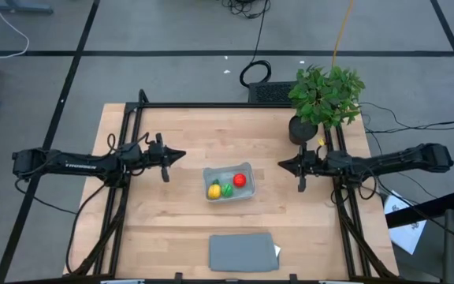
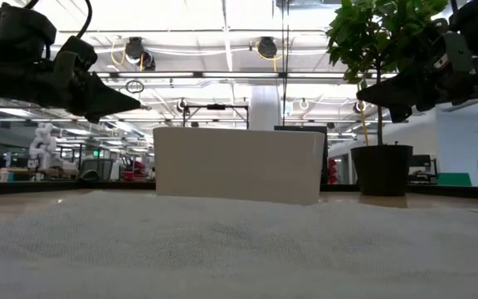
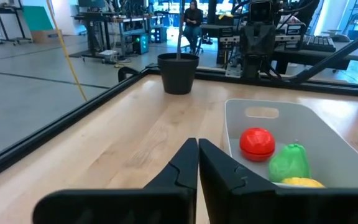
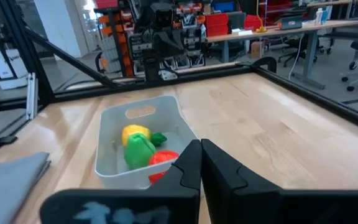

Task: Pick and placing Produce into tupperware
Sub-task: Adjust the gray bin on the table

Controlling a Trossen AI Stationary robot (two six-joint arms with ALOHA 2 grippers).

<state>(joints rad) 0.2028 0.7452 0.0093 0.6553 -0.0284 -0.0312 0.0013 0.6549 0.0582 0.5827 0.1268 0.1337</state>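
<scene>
We saw the small opaque grey plastic tupperware box point(image 1: 228, 182) sitting near the middle of the pale wooden table point(image 1: 172, 221), oblong with rounded corners and shallow walls. All three pieces of toy produce lay inside it, close together: the small yellow toy vegetable point(image 1: 213, 190) and the small green toy vegetable point(image 1: 227, 189) side by side, touching, and the round red toy fruit point(image 1: 240, 180) just beside the green one (the left wrist view showed the same three against the box's inner wall).

The left gripper point(image 1: 180, 155) hung above the table to the left of the box, well apart from it, its tip pointing toward the box; its two dark fingers point(image 3: 182, 168) were pressed together with nothing between them. The right gripper point(image 1: 282, 164) was held on the opposite side, likewise apart from the box and pointing at it, and its fingers point(image 4: 190, 165) were also closed against each other, empty.

A folded grey cloth lay near the front edge of the table, apart from the box. A leafy green plant in a dark pot point(image 1: 321, 99) stood at the far right corner, near the right arm
</scene>
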